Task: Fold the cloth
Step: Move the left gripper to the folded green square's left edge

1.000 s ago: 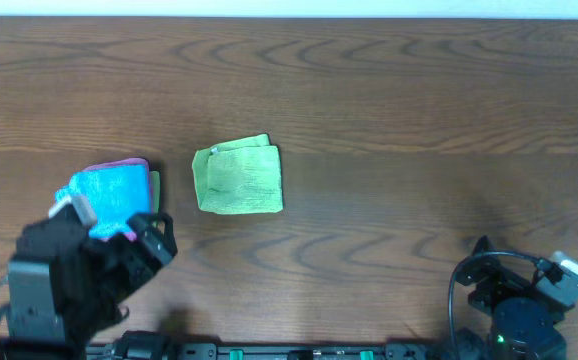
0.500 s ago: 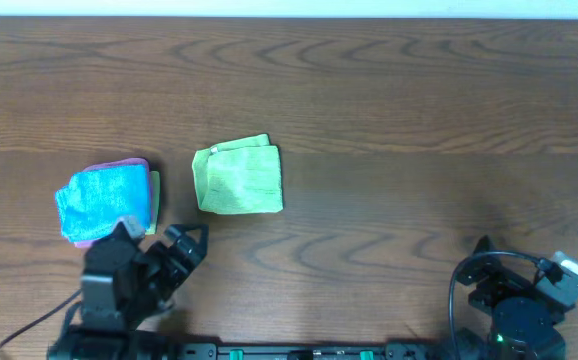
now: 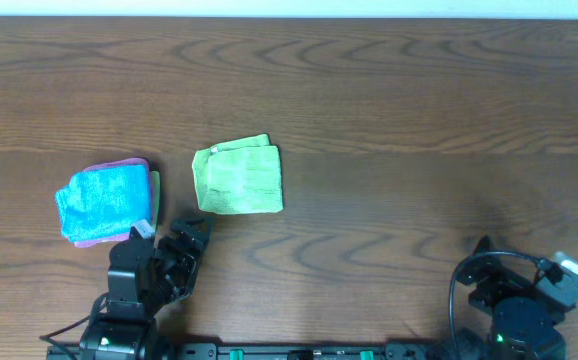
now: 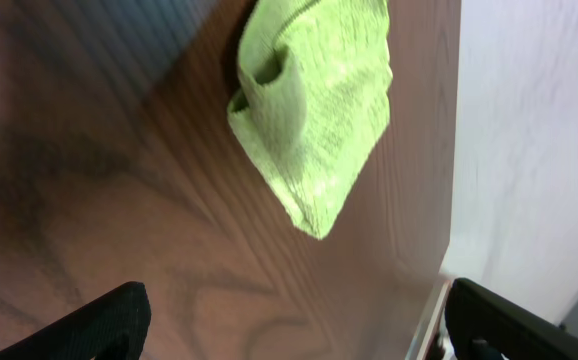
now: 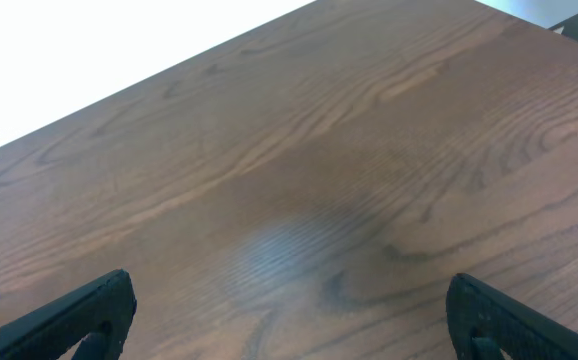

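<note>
Folded lime-green square microfibre cloth [image 4: 319, 110] lies ahead of left gripper [image 4: 289, 325], clear of its spread, empty jaws; right gripper [image 5: 294, 320] likewise agape on nothing, the left one still nearing the cloth.

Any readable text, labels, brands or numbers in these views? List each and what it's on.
No readable text in any view.
White tag on the green cloth: too small to read, if it carries print at all.
Blue cloth, pink cloth under it, wooden table: no markings visible.
</note>
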Tool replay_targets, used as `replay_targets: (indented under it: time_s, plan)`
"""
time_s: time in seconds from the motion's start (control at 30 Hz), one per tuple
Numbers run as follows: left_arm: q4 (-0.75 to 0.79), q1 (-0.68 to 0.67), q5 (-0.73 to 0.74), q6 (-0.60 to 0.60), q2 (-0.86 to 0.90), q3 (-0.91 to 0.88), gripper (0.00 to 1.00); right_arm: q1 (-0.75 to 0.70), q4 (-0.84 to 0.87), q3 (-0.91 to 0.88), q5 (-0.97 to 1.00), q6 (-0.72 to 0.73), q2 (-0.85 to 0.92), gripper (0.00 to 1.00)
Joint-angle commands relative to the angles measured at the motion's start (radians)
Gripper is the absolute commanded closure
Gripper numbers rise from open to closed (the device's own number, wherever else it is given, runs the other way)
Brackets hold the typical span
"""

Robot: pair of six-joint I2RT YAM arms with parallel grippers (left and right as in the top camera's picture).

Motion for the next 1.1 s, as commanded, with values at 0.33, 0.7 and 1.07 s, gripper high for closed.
replay_targets:
  time_s: [0.33,0.7,1.07]
  plan:
    - [0.233,0.001,-0.043,-0.071,0.28,-0.004,0.05,-0.007,-0.001,-0.003,0.013,0.011,-0.002,0.01]
    - [0.536,0.001,0.029,-0.091,0.62,-0.004,0.05,-0.007,-0.001,-0.003,0.013,0.011,-0.002,0.01]
    - [0.741,0.001,0.055,-0.101,0.824,-0.004,0.05,-0.007,-0.001,-0.003,0.013,0.011,-0.002,0.01]
